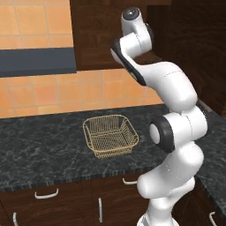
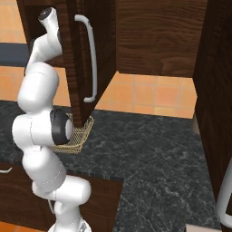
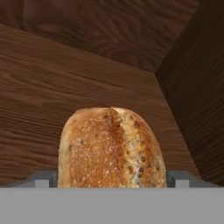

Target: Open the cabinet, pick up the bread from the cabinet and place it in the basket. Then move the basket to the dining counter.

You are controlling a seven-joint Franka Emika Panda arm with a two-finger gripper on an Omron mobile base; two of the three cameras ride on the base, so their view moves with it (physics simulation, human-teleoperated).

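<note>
Bread between your pincer tips
Your pincer is closed on the bread: golden-brown, seeded, split crust, inside the cabinet.

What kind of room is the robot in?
It looks like a kitchen. There's a black marbled countertop with drawers underneath, orange wall tiles, a dark wooden cabinet standing open, and bread on its shelf.

We see black marbled worktop under orange tile wall; dark hood at upper left; lower drawers with short curved handles below.
</note>
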